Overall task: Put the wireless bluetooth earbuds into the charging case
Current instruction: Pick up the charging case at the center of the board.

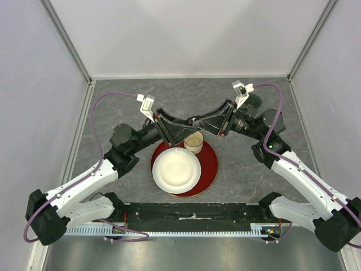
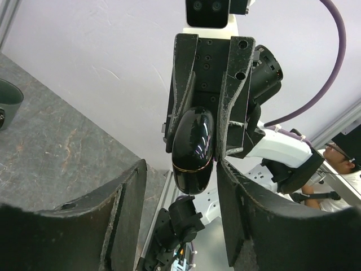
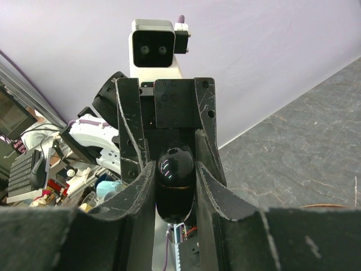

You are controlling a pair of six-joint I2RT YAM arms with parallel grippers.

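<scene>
From above, the charging case (image 1: 194, 119) is a dark sliver between the left gripper (image 1: 183, 122) and right gripper (image 1: 204, 120), its seam too small to tell. The white plate (image 1: 176, 169) covers the middle of the red tray (image 1: 212, 164). In the right wrist view the case's lower end shows between that gripper's fingers (image 3: 135, 209). A dark rounded thing (image 2: 8, 101) is cut off at the left wrist view's left edge.

Grey mottled table (image 1: 237, 175); round red tray (image 1: 210, 164) lying on it, centre-front.
</scene>
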